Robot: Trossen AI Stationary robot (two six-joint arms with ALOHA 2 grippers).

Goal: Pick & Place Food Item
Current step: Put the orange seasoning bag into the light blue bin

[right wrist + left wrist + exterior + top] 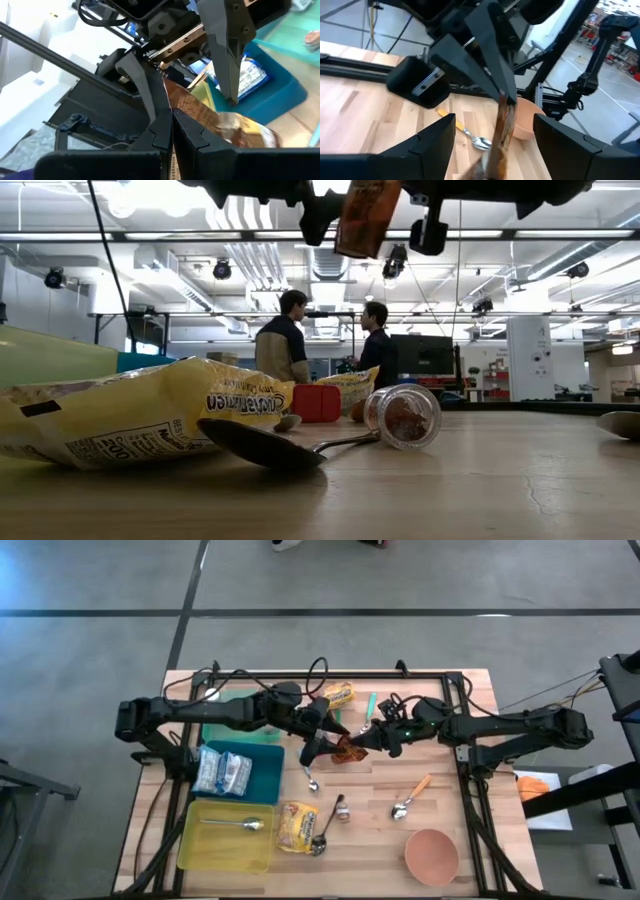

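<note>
A brown food packet [346,748] is held clear of the worktop [440,790], near the middle of it and between the two arms, as seen in the high view; in the low view the same packet [357,218] hangs from above with open air under it. The right gripper [172,131] is clenched on the packet's upper edge, its fingertips pressed together with the foil pinched between them. The left gripper [495,145] is released, its jaws standing wide to either side of the packet's lower part without visible contact; whether a fingertip grazes the foil cannot be told. The pick is therefore judged done, and the moment appears to be a hand-over between arms, not yet completed. The placing is left: the packet has not been set in any container. A blue bin [262,772] already holding a white-and-blue packet [222,771], and a yellow tray [205,848] holding a spoon [243,825], lie on the left arm's side; either may be the destination, which cannot be told. Other items stay on the worktop: a yellow noodle packet [296,824], a small jar [342,810], an orange-handled spoon [411,797] and a pink bowl [431,854]. Two people [330,340] stand in the room behind.
</note>
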